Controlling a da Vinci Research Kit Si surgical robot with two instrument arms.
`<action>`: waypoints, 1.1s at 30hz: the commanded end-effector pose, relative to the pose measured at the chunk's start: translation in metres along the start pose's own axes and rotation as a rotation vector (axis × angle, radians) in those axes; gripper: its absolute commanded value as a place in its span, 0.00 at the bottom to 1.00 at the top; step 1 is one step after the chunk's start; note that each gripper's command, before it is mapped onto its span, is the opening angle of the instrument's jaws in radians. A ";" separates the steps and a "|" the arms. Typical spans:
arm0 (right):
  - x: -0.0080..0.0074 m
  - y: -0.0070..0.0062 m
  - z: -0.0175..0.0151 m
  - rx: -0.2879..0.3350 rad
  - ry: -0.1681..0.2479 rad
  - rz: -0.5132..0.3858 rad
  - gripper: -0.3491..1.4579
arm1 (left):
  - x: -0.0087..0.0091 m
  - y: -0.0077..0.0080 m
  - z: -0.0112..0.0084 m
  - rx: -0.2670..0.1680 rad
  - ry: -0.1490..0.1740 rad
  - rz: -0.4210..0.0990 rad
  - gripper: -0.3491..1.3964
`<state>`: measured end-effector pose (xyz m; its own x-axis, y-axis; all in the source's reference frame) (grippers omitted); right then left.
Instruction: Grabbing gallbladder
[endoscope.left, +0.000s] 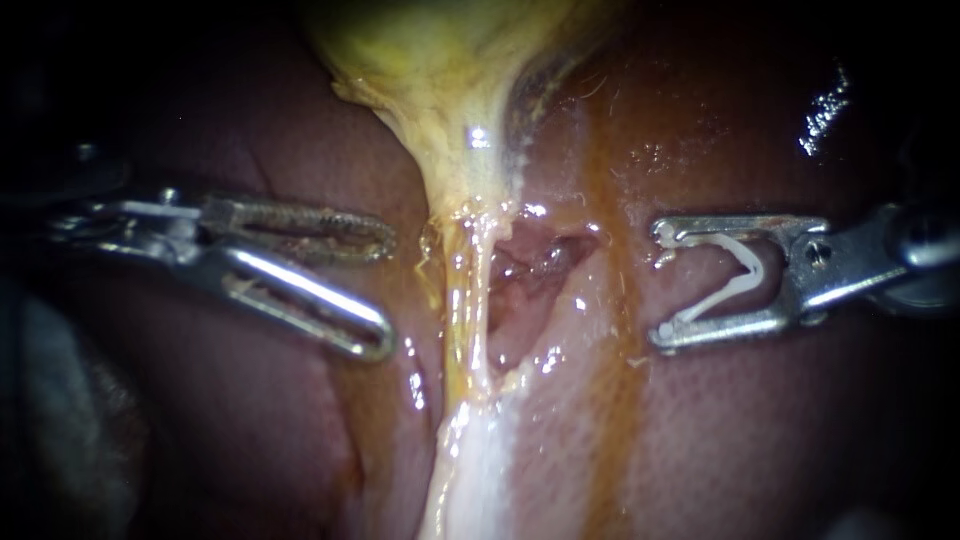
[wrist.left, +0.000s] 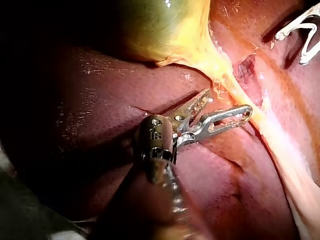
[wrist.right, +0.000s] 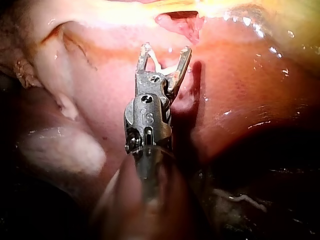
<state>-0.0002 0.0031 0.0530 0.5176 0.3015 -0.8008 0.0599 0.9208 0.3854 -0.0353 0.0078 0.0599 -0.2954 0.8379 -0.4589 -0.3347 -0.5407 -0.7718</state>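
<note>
1. Currently the left instrument (endoscope.left: 385, 290) hangs with its jaws apart and nothing between them. The gallbladder (endoscope.left: 440, 60) lies ahead of the upper jaw and off to its side, tapering to a pale neck (endoscope.left: 460, 200) just beyond the tips.
2. Right instrument (endoscope.left: 660, 283): a white clip (endoscope.left: 745, 270) sits seated between its spread jaws, on the far side of the neck.
3. Judgement: bring the left tips onto the yellow wall, take a broad bite and close gently. Keep the lower jaw off the liver (endoscope.left: 250, 430) beneath it.
</note>
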 end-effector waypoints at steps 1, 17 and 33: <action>0.0000 0.0000 0.0000 0.000 0.000 0.000 0.47 | 0.0005 0.0000 0.0000 0.009 0.003 0.021 0.55; 0.0000 -0.0001 0.0000 0.000 0.000 0.000 0.47 | 0.0017 -0.0021 0.0025 0.116 -0.031 0.206 0.48; 0.0000 -0.0001 0.0000 0.000 0.000 0.000 0.47 | -0.0001 -0.0027 0.0039 0.146 -0.064 0.226 0.39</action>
<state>-0.0002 0.0030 0.0530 0.5176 0.3011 -0.8009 0.0604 0.9208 0.3852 -0.0379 0.0088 0.0639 -0.4350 0.6900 -0.5785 -0.3783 -0.7231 -0.5780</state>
